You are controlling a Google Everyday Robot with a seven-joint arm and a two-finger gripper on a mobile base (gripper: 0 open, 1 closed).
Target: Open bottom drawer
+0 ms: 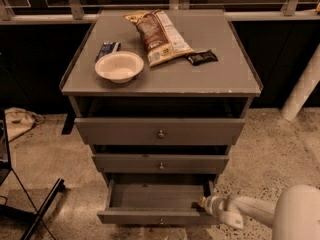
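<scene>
The grey cabinet has three drawers. The bottom drawer point(157, 215) is pulled out toward me, its empty inside showing, its small knob point(161, 221) at the front panel's centre. My gripper point(202, 204) on the white arm reaches in from the lower right and sits at the drawer's right front corner, against the inside of the front panel. The middle drawer point(160, 162) and the top drawer point(160, 130) are each slightly out.
On the cabinet top point(210, 79) lie a white bowl point(119, 66), a chip bag point(157, 35), a dark snack bar point(202, 57) and a blue packet point(107, 49). A white post point(302, 86) stands at right, a black stand leg point(42, 209) at lower left.
</scene>
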